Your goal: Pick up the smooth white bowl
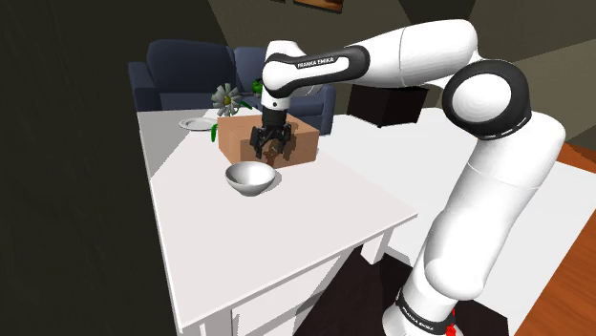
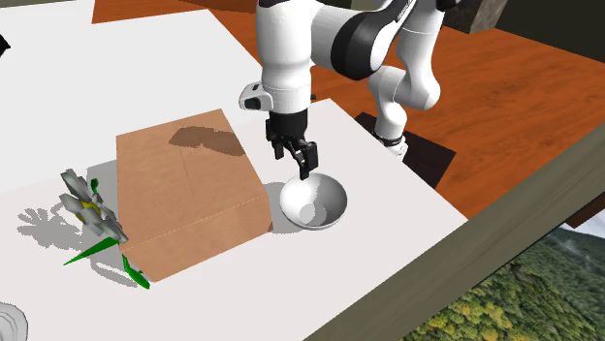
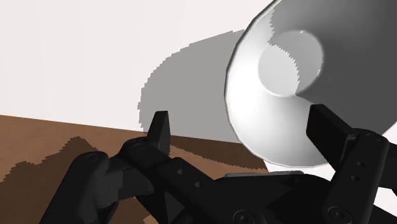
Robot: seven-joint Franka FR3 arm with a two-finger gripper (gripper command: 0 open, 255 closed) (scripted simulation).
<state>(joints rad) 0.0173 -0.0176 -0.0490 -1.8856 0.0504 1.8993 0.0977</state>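
Hovering above bowl (image 1: 250,178) | end effector (image 1: 270,151) fingers (image 3: 159,130) apart (pointing down) | arm (image 1: 411,48) stretched over table (image 1: 287,239)

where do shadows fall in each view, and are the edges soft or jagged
wrist view: a grey shadow with jagged, stair-stepped edges lies on the white tabletop beside the smooth white round bowl; second exterior view: a darker patch crosses the top of the brown cardboard box; shoulder view: dim background
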